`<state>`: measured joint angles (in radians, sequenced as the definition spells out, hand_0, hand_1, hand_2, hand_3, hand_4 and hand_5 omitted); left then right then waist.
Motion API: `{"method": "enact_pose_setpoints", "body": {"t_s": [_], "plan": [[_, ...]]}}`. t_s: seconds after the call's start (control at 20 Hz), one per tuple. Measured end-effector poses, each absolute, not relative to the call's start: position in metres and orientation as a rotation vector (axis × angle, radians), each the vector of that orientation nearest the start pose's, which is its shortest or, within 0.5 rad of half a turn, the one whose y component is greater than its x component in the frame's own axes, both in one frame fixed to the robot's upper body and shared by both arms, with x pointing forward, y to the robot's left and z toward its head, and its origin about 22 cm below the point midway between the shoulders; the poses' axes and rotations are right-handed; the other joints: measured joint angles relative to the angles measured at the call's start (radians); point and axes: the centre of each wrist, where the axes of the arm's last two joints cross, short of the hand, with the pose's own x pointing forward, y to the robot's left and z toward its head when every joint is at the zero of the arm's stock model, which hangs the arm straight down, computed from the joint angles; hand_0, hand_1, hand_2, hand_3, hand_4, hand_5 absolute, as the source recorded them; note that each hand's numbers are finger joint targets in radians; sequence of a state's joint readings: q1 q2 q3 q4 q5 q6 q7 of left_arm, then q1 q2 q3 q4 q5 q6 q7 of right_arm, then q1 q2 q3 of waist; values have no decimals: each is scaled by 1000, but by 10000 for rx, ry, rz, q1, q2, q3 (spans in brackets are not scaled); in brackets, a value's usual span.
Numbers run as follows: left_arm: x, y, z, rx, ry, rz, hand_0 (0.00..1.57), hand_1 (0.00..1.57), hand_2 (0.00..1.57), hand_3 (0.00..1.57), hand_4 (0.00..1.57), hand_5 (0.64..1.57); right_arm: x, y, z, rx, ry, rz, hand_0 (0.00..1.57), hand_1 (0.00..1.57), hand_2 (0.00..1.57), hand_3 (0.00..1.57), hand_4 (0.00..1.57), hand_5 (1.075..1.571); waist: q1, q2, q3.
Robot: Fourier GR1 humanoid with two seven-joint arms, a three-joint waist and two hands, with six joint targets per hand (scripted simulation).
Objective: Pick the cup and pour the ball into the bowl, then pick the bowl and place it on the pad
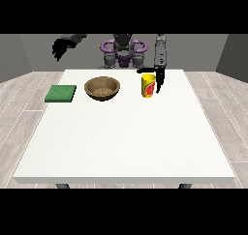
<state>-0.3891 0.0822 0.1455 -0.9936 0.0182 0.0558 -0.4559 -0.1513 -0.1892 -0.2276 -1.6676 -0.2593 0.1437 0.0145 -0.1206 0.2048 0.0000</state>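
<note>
Evidently the first step is under way: the hand at the view's right (158, 80) is hanging down right beside the yellow cup (148, 85), its dark fingers pointing downward along the cup's right side and seeming to touch it. Whether those fingers are curling round the cup or just lying straight against it, I cannot tell. The cup is standing upright on the white worktop (126, 137), just to the right of the wooden bowl (102, 88), and the ball is not showing. The green pad (61, 93) is lying left of the bowl. Next, I judge, the cup needs gripping, lifting and tipping over the bowl. The hand at the view's left (62, 46) is hovering high, fingers drooping, holding nothing.
</note>
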Motion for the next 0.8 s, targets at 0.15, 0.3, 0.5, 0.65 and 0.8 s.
{"method": "enact_pose_setpoints", "body": {"t_s": [0.15,0.3,0.5,0.65,0.8], "plan": [[335,243,-40,947,-18143,159,0,0,0,0,363,1464,270,-309,76,537,-18405,-291,0,0,0,0,675,1564,-82,75,-2],[332,251,-55,1058,-18078,373,698,698,639,0,1006,1553,269,-318,80,611,-18473,-212,0,0,0,0,679,1569,-197,155,-2],[332,257,-66,2240,-18407,96,1252,1252,1571,1571,1328,1491,270,-314,94,943,-18970,52,0,0,0,158,648,1569,-636,637,3],[333,267,-66,3301,-18750,173,1283,1283,1571,1571,1366,1457,268,-326,106,1106,-19129,311,0,0,0,164,642,1568,-955,756,47],[338,266,-64,3981,-18646,-105,1283,1283,1571,1571,1408,1418,271,-338,114,1004,-19085,165,0,0,0,151,628,1566,-920,636,56]]}}
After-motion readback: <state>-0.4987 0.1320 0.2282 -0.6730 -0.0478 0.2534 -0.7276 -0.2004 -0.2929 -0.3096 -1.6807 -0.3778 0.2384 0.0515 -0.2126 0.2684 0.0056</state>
